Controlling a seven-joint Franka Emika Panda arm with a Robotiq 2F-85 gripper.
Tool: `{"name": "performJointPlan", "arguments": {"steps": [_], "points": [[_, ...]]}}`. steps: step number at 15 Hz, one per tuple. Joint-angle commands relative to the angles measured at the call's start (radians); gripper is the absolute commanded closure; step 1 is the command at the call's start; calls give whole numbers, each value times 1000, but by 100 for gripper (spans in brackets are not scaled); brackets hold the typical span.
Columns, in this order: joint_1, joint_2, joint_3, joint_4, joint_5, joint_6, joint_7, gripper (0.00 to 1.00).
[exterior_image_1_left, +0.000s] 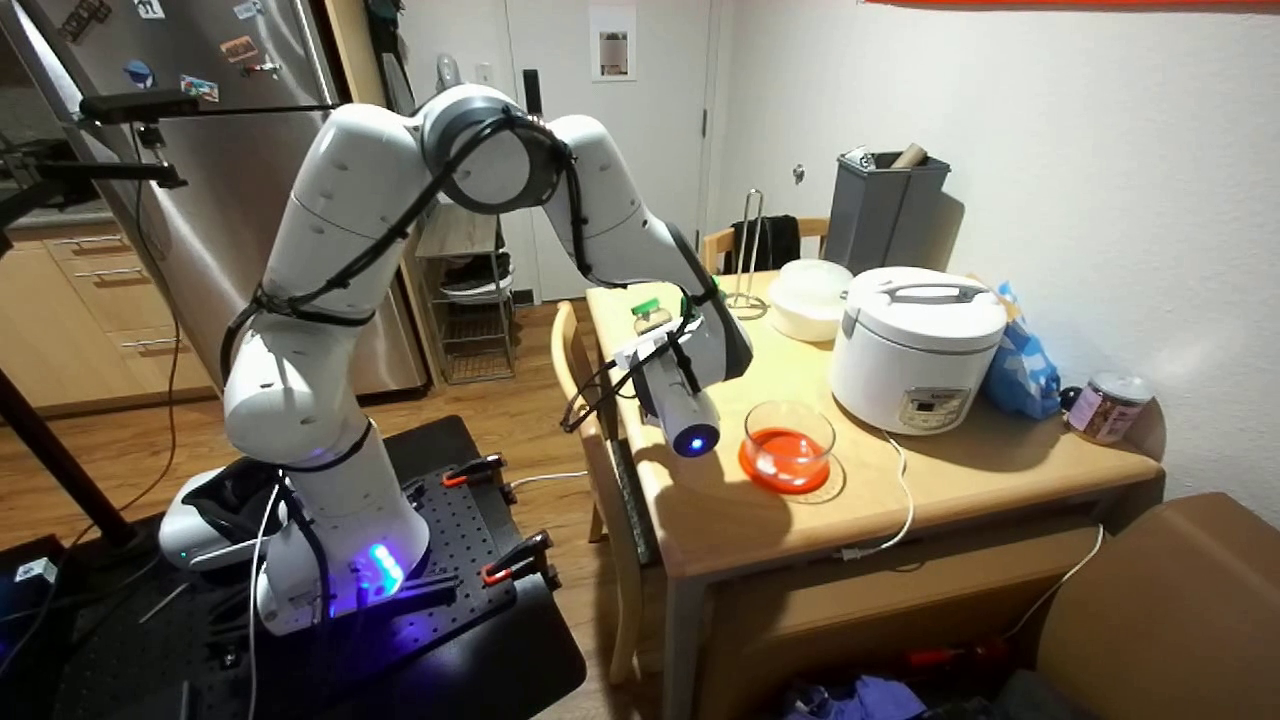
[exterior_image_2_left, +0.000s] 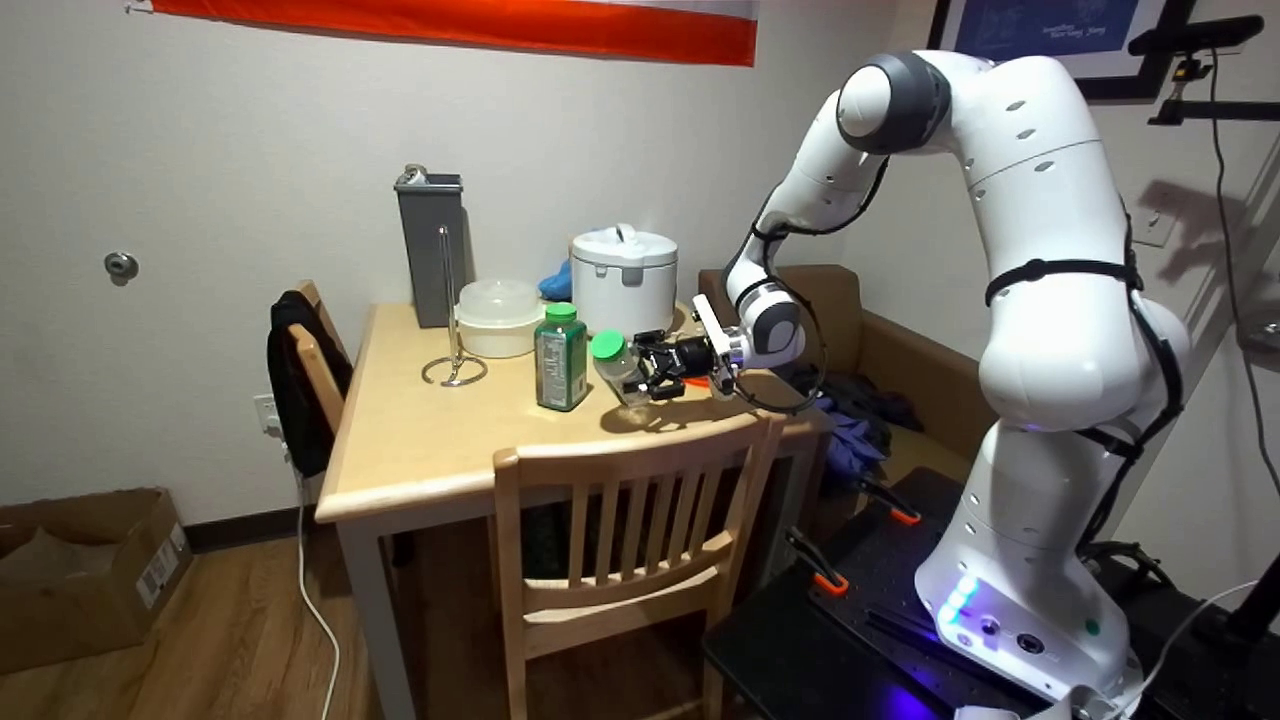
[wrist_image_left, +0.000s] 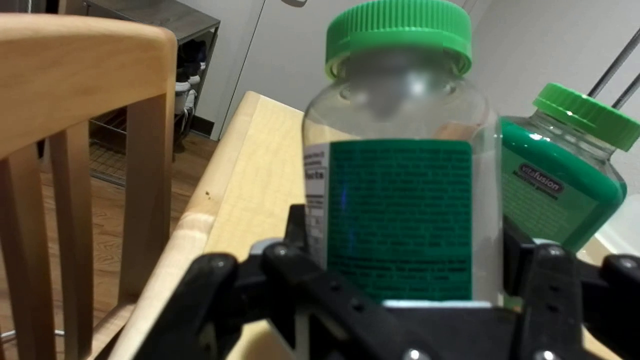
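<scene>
My gripper (exterior_image_2_left: 645, 368) is shut on a clear bottle (wrist_image_left: 400, 215) with a green ribbed cap and a dark green label. In the wrist view a black finger presses on each side of it, and the visible upper part looks see-through. An exterior view shows this held bottle (exterior_image_2_left: 622, 376) leaning with its cap to the left, low over the wooden table (exterior_image_2_left: 450, 450); whether its base touches cannot be made out. Close by stands a second, green bottle (exterior_image_2_left: 561, 358) with a green cap, also behind the held one in the wrist view. The arm mostly covers it in an exterior view.
A glass bowl on a red base (exterior_image_1_left: 788, 460), a white rice cooker (exterior_image_1_left: 915, 350), a pale lidded container (exterior_image_2_left: 500, 318), a metal paper-towel stand (exterior_image_2_left: 453, 340) and a grey bin (exterior_image_2_left: 432, 250) share the table. A wooden chair (exterior_image_2_left: 640, 470) stands against its near edge.
</scene>
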Motion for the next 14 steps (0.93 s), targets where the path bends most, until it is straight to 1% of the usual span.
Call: {"name": "performJointPlan", "arguments": {"steps": [1, 8, 14], "points": [[10, 21, -11, 10, 29, -41, 47, 42], [9, 63, -8, 15, 73, -69, 99, 42], [7, 95, -5, 30, 116, -108, 77, 42]]}}
